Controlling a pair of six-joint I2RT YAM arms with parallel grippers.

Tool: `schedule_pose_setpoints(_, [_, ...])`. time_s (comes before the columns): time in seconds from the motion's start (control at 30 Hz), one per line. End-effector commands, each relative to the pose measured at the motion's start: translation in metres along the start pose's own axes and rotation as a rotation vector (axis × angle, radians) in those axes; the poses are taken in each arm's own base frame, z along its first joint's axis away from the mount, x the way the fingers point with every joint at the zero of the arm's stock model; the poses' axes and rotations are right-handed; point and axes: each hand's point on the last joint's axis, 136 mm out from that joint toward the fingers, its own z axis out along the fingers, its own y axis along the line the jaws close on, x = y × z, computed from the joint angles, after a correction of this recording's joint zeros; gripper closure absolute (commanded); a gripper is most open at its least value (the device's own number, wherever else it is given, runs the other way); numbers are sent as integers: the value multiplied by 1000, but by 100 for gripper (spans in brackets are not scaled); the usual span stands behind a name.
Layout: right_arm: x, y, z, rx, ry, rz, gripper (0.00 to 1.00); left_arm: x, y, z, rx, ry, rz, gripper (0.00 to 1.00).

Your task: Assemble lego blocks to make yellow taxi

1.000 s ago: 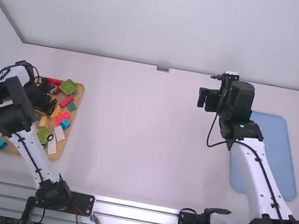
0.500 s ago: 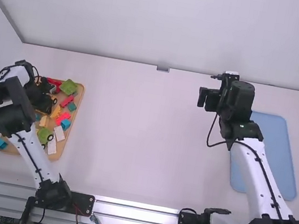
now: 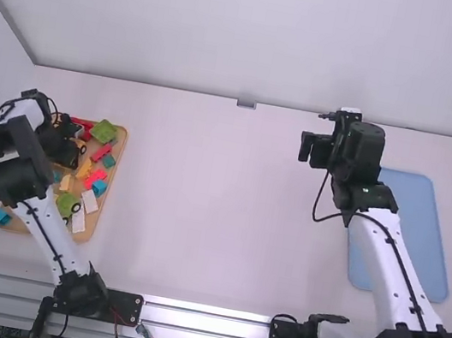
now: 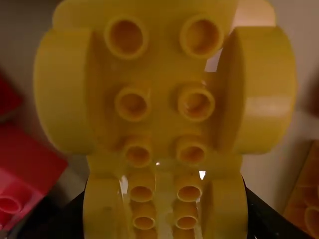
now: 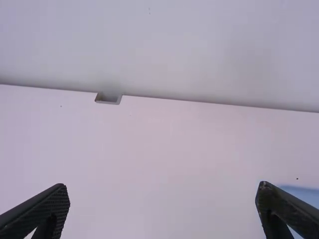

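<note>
In the high view, my left gripper [image 3: 64, 151] is low over the wooden tray [image 3: 109, 193] of loose blocks at the table's left. The left wrist view has a big yellow wheeled block [image 4: 162, 79], its hollow tubes facing the camera. My left gripper [image 4: 162, 211] is shut on this block, black fingers showing at both its sides. My right gripper [image 3: 316, 149] stands over the table, left of the blue tray [image 3: 412, 226]. Seen from its wrist, the right gripper [image 5: 163, 191] is open and holds nothing.
Around the left gripper lie a green block [image 3: 103, 131], red blocks [image 3: 100, 152], teal blocks [image 3: 108, 161] and white pieces [image 3: 89, 201]. A red block [image 4: 27, 164] is close beside the yellow one. A wall rises behind the table.
A small yellow-orange patch now shows beside the left gripper in the high view, where the gripper has shifted very slightly. The right arm has kept still.
</note>
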Motion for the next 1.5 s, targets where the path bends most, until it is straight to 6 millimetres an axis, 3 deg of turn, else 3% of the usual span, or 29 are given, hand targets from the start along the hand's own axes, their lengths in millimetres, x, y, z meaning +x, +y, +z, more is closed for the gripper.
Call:
schedule_pose_setpoints(0.0, [-17, 1, -3, -1, -34, 2, 1, -4, 0, 4, 8, 9, -52, 64])
schedule_pose_setpoints(0.23, [-17, 0, -3, -1, -33, -2, 1, -31, 8, -32, -55, -75, -69, 76])
schedule_pose_setpoints(0.33, [-16, 0, -3, 0, -32, -8, 1, -40, 3, -49, -69, -113, -48, 81])
schedule_pose_setpoints(0.4, [-15, -3, -3, 6, -30, -4, 1, -49, -8, -72, -74, -160, -22, 85])
schedule_pose_setpoints(0.53, [-15, -8, -3, 16, -28, 3, 1, -57, -23, -93, -91, -196, 13, 85])
schedule_pose_setpoints(0.67, [-11, -8, -3, 16, -11, 13, 1, -66, -57, -109, -92, -209, 127, 87])
schedule_pose_setpoints(1.0, [-10, -7, -3, 14, -8, 13, 1, -93, -156, -116, -132, -233, 446, 89])
schedule_pose_setpoints(1.13, [-10, -8, -3, 16, -8, 14, 1, -90, -195, -115, -131, -195, 579, 88])
schedule_pose_setpoints(1.17, [-10, -8, -3, 16, -8, 14, 1, -90, -195, -115, -131, -195, 579, 88])
schedule_pose_setpoints(1.2, [-10, -8, -3, 17, -8, 14, 1, -85, -215, -114, -108, -166, 669, 90])
schedule_pose_setpoints(1.3, [-10, -8, -3, 17, -8, 14, 1, -77, -246, -111, -45, -147, 806, 98])
schedule_pose_setpoints(1.47, [-10, -8, -3, 17, -8, 14, 1, -73, -302, -100, -36, -145, 966, 97])
